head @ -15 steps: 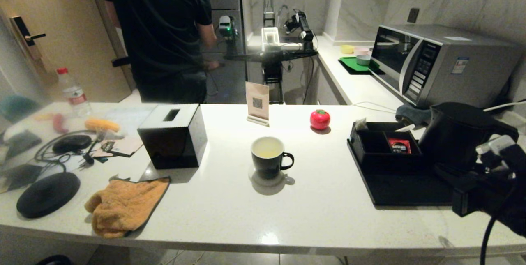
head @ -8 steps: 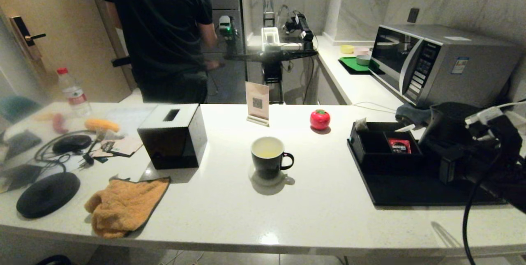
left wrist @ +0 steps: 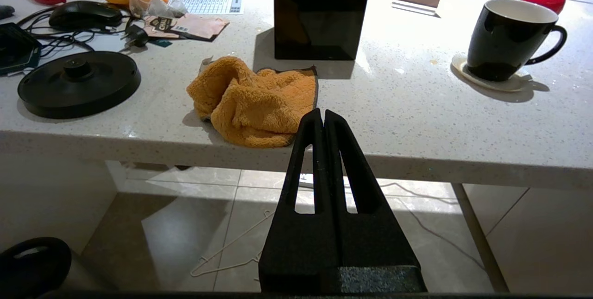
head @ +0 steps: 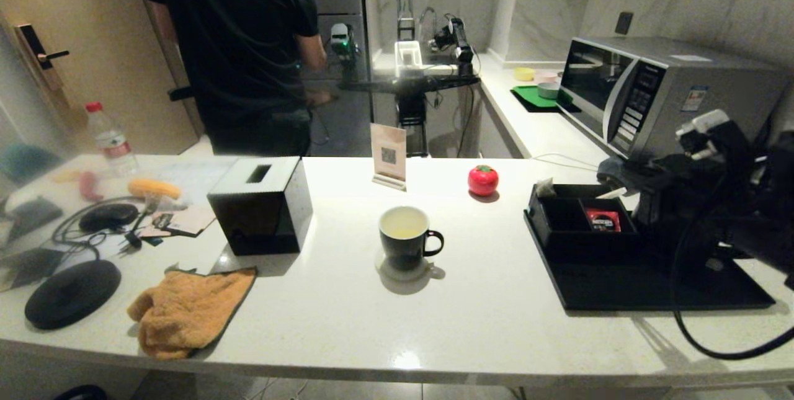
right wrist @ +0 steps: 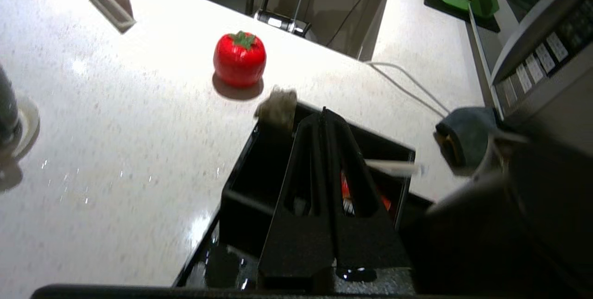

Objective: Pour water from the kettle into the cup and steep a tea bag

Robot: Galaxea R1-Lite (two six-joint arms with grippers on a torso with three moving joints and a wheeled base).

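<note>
Already the cup (head: 404,237) held pale water (head: 403,226) at mid-counter, so pouring looked done. Right gripper (right wrist: 323,114), fingers clenched on nothing, hung over the black organizer tray (head: 583,235) near the kettle (head: 676,214), probably heading for the tea bag (right wrist: 277,106) on its far-left corner. Left gripper (left wrist: 323,116), likewise pressed closed, sat parked at the counter's near edge.

A white speckled counter (head: 496,319) carried a black tissue box (head: 260,204), an orange cloth (head: 186,310), a round black kettle base (head: 71,291), a black tray (head: 620,288), a red tomato-shaped object (head: 482,180) and a card stand (head: 388,155). The cup (head: 404,235) stood on a coaster (left wrist: 509,85).
</note>
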